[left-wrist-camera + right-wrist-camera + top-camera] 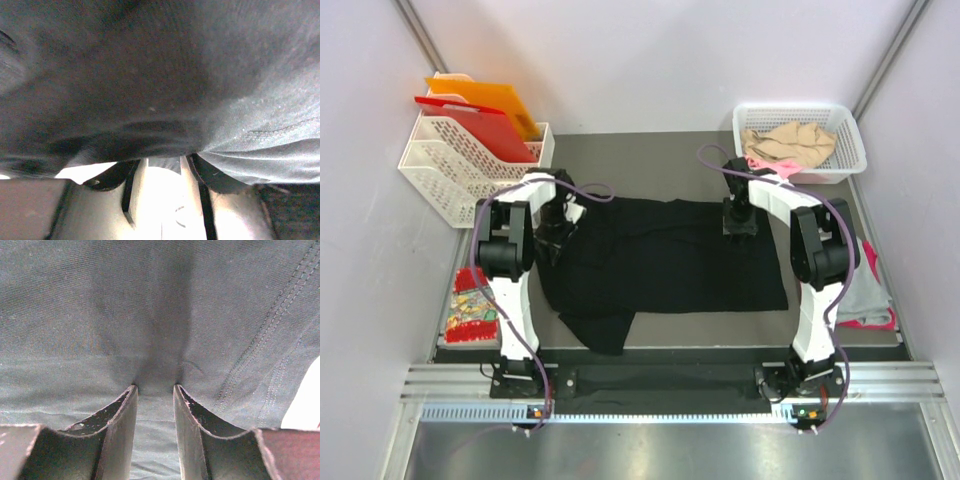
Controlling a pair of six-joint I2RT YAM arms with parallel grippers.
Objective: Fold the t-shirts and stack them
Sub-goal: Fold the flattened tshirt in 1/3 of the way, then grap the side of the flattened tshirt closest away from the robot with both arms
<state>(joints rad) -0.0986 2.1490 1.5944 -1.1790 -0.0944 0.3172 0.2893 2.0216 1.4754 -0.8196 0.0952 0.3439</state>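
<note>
Black t-shirt (670, 260) spread flat, near-left of white basket (790, 107). Soft, light, limp; likely to sag and crease, so best taken by its edges. Right gripper (155, 395) is part open at the cloth just nearside of basket. Left gripper (162, 167) is part open at a bunched fold, well left of basket.

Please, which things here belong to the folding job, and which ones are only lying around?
For the job: black t-shirt, spread mid-table; beige t-shirt in the white basket; pink t-shirt over its rim; grey t-shirt and magenta-pink t-shirt at the right edge.

Just lying about: red folder, orange folder, white rack, red patterned card, the basket itself.
</note>
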